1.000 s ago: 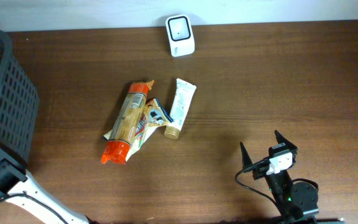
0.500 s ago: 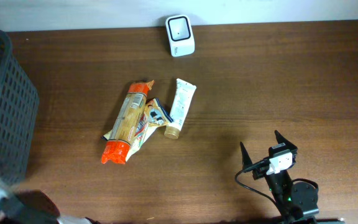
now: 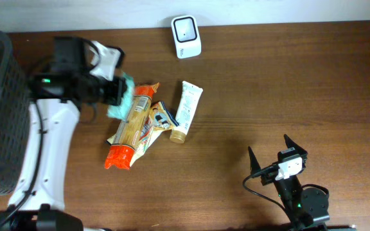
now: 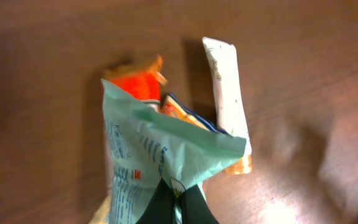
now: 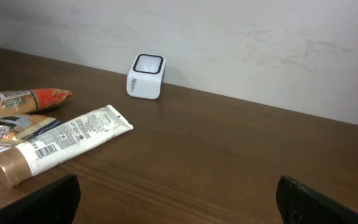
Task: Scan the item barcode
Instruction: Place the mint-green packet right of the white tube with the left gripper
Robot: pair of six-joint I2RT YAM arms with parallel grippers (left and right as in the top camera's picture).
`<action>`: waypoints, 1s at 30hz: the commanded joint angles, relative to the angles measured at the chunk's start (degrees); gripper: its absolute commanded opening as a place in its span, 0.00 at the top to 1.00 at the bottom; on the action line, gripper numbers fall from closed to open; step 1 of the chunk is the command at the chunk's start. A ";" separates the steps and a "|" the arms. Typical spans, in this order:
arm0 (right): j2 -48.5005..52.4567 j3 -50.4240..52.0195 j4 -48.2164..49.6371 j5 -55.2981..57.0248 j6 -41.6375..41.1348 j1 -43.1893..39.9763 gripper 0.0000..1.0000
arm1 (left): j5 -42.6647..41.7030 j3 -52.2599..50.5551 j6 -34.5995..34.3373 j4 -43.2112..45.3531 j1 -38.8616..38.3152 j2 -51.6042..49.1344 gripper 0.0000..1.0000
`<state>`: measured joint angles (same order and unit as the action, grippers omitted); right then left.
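My left gripper [image 3: 116, 90] is shut on a pale mint-green packet [image 3: 128, 94] and holds it above the top end of the pile. In the left wrist view the packet [image 4: 166, 149] hangs crumpled from my pinched fingertips [image 4: 178, 194], printed side showing, with no barcode visible. Below it lie an orange-ended snack pack [image 3: 132, 125], a small flat sachet [image 3: 161, 117] and a white tube [image 3: 186, 108] with a gold cap. The white barcode scanner [image 3: 186, 27] stands at the table's far edge. My right gripper [image 3: 268, 144] rests open at the near right, holding nothing.
A dark mesh basket [image 3: 5, 109] stands at the left edge. In the right wrist view the scanner [image 5: 146, 76] sits against the pale wall, and the tube [image 5: 61, 143] lies to the left with its barcode facing up.
My left arm has swung in from the lower left edge to above the pile, carrying the mint-green packet. The right arm and the items on the table have not moved.
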<state>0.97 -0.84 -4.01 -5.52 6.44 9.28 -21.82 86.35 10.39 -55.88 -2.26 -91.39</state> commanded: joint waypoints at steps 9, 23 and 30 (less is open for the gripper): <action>-0.24 0.52 -0.02 -0.24 0.00 -0.35 0.01 | 0.61 -20.00 -7.19 24.41 -14.12 0.00 1.00; -0.24 0.52 -0.02 -0.24 0.00 -0.35 0.01 | 0.59 -20.00 -7.15 36.89 -26.58 -5.03 0.57; -0.24 0.52 0.00 -0.24 0.00 -0.35 0.01 | 4.17 -15.32 -3.58 35.41 -22.93 -2.43 0.25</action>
<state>0.95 -0.84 -4.01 -5.52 6.44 9.28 -20.75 66.74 4.32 -18.79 -28.34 -96.14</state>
